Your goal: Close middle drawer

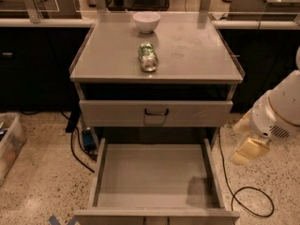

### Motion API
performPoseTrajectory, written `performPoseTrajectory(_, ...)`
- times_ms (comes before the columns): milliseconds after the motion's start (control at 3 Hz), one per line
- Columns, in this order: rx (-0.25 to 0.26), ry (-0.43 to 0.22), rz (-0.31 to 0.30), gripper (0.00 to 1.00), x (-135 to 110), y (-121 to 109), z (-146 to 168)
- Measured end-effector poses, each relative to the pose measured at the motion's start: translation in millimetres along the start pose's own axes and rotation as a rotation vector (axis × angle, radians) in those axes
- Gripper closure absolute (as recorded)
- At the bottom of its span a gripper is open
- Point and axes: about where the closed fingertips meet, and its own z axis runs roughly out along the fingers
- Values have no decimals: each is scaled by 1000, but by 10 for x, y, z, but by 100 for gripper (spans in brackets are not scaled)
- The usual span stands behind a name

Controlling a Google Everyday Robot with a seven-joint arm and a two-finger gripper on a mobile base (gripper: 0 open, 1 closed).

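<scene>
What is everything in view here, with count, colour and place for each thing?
grey metal cart: one, grey, centre of view
white round bowl: one, white, back of the cart top
green metal can: one, green and silver, on its side in front of the bowl
taller-fronted grey upper drawer: one, grey with black handle, shut, under the top
wide grey metal middle drawer: one, grey, pulled out below the upper drawer
black cables: two, black, on the floor either side of the cart
clear plastic bin: one, clear, left edge
white robot arm: one, white, right edge
gripper: one, cream, right of the open drawer, apart from it
</scene>
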Motion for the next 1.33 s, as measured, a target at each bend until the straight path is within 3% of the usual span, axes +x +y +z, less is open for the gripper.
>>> performPoseTrajectory(667, 0, 0, 0, 89, 0, 1, 2)
performPoseTrajectory(1000, -48, -48, 17, 100, -40, 114, 294)
performPoseTrajectory(1333, -90, -119, 31, 100, -98, 407, 666)
